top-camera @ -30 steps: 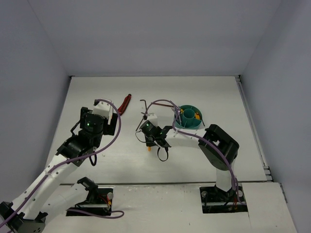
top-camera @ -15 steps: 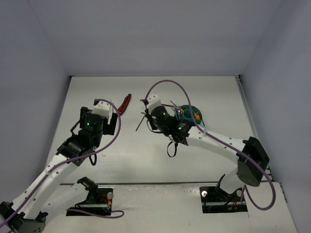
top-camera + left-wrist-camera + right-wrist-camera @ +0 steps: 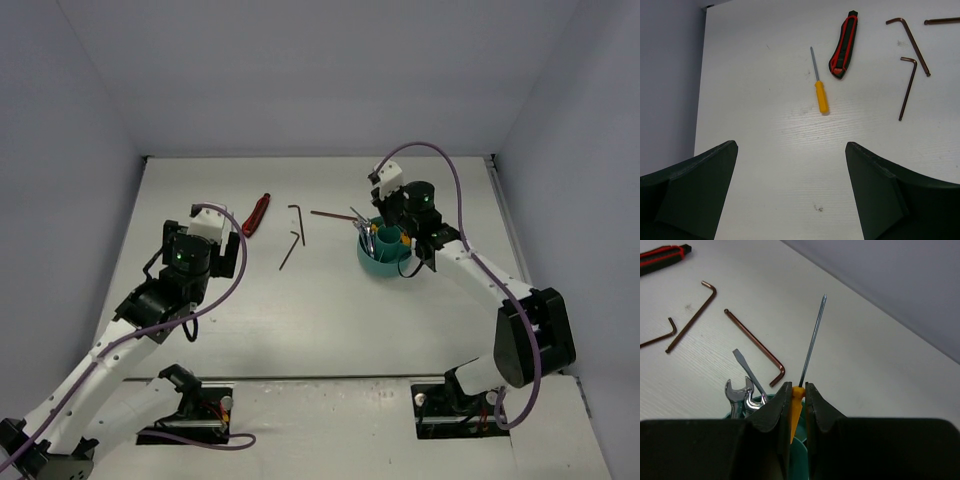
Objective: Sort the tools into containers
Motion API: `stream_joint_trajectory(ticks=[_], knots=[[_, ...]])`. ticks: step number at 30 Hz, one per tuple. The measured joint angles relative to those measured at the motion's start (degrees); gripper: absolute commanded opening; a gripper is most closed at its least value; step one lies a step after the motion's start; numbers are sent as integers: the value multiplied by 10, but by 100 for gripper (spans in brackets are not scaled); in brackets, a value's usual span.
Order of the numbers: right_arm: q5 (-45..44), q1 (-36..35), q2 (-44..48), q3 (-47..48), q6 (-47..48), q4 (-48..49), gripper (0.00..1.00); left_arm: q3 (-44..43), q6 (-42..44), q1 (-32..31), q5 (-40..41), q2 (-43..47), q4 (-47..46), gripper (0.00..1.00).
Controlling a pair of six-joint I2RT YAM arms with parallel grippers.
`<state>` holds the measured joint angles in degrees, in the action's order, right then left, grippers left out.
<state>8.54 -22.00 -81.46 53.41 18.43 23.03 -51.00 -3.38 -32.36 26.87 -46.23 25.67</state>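
Observation:
My right gripper [image 3: 798, 387] is shut on the orange handle of a thin screwdriver [image 3: 813, 340], its shaft pointing away, right above the teal tub [image 3: 799, 455]. In the top view the right gripper [image 3: 388, 228] hangs over the tub [image 3: 383, 262]. Silver wrenches [image 3: 737, 394] and a flat screwdriver blade [image 3: 746, 369] stick out of the tub. My left gripper [image 3: 790, 145] is open and empty above the table. Ahead of it lie a second orange screwdriver [image 3: 820, 95], the red-and-black tool [image 3: 844, 45] and hex keys [image 3: 910, 85]. The tape measure is out of view.
Three dark hex keys [image 3: 297, 222] [image 3: 289, 250] [image 3: 333, 214] lie on the table between the red-and-black tool [image 3: 257, 214] and the tub. Grey walls close off the back and both sides of the table. The left gripper [image 3: 215, 240] is at the left middle.
My right arm has swung from the table's middle to the right with the orange screwdriver and now holds it over the teal tub. The left arm has not moved.

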Motion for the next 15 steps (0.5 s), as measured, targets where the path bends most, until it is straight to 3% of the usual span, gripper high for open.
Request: stream_joint_trajectory(ticks=[15], knots=[[87,51,-107,0,14,38,5,0,0,6,0,-2,0,86]])
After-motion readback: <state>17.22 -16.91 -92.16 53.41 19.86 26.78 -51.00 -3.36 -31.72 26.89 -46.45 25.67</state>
